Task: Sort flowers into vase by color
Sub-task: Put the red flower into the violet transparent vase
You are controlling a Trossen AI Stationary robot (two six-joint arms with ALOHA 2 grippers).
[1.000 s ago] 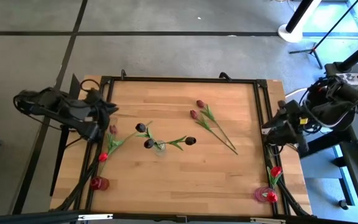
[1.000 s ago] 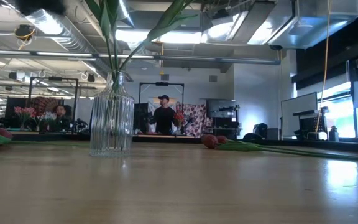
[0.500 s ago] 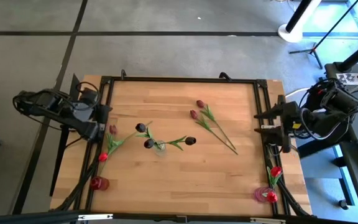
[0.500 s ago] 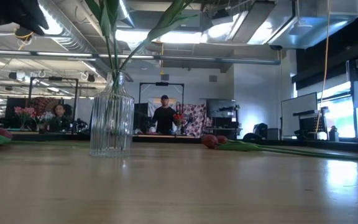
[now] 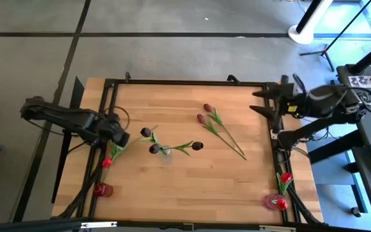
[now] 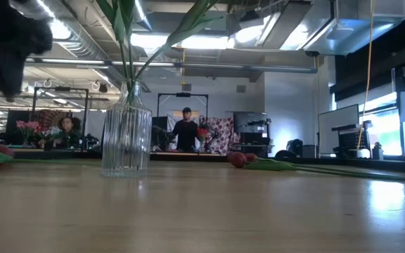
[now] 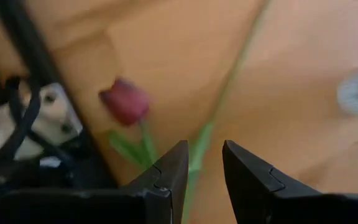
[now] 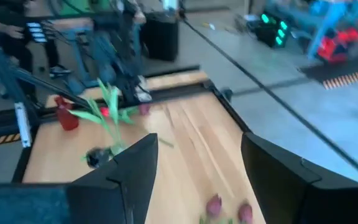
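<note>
A clear glass vase (image 5: 165, 153) stands mid-table holding three dark maroon tulips (image 5: 154, 149). Two mauve tulips (image 5: 203, 113) lie on the wood to its right. At the table's left edge lie a mauve tulip (image 7: 125, 101) and a red tulip (image 5: 107, 162). My left gripper (image 5: 122, 138) points down just above them, narrowly open, with a green stem (image 7: 199, 144) showing past its fingertips (image 7: 202, 163). My right gripper (image 5: 266, 103) hangs partly open, high over the far right edge, facing across the table.
A small red vase (image 5: 102, 189) stands at the near left corner. A pinkish vase (image 5: 273, 201) with red tulips (image 5: 286, 176) stands at the near right corner. A black frame (image 5: 185, 82) rims the table. People stand in the room behind.
My left gripper has come down toward the flowers at the left edge, shifting toward the near edge and tipping from slanted to pointing down. My right gripper has swung from the right edge toward the far edge and turned to face across the table. The flowers have stayed put.
</note>
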